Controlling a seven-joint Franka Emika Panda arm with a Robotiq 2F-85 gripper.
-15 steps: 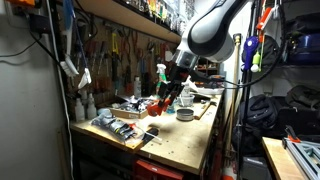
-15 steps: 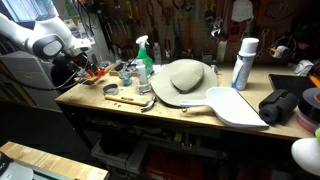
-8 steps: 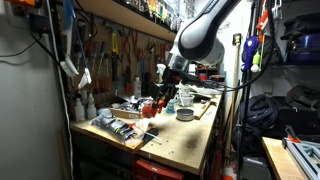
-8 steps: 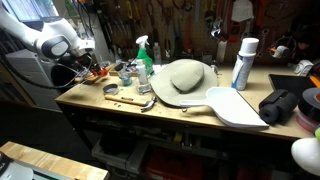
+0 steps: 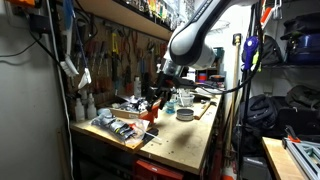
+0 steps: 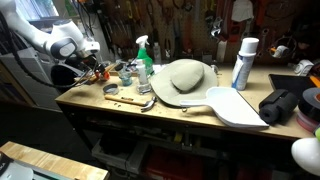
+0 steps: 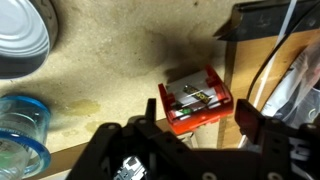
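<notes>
A small red open box [image 7: 193, 92] with small parts inside sits on the worn wooden bench top [image 7: 110, 70]. My gripper [image 7: 197, 125] is open and hovers right above it, one black finger on each side, not touching. In both exterior views the gripper [image 5: 160, 100] [image 6: 98, 70] hangs low over the bench end, with the red box [image 5: 150, 112] [image 6: 93, 73] just under it.
A metal tin [image 7: 20, 35] and a blue-rimmed clear cup [image 7: 20, 140] lie close by. Farther along stand a green spray bottle [image 6: 143, 55], a grey hat [image 6: 185, 78], a white can [image 6: 243, 62] and a black roll [image 6: 282, 105]. Tools lie on a board [image 5: 120, 127].
The arm has shifted a little along the bench, bringing the gripper over the red box. The gripper stays open and the box has not moved.
</notes>
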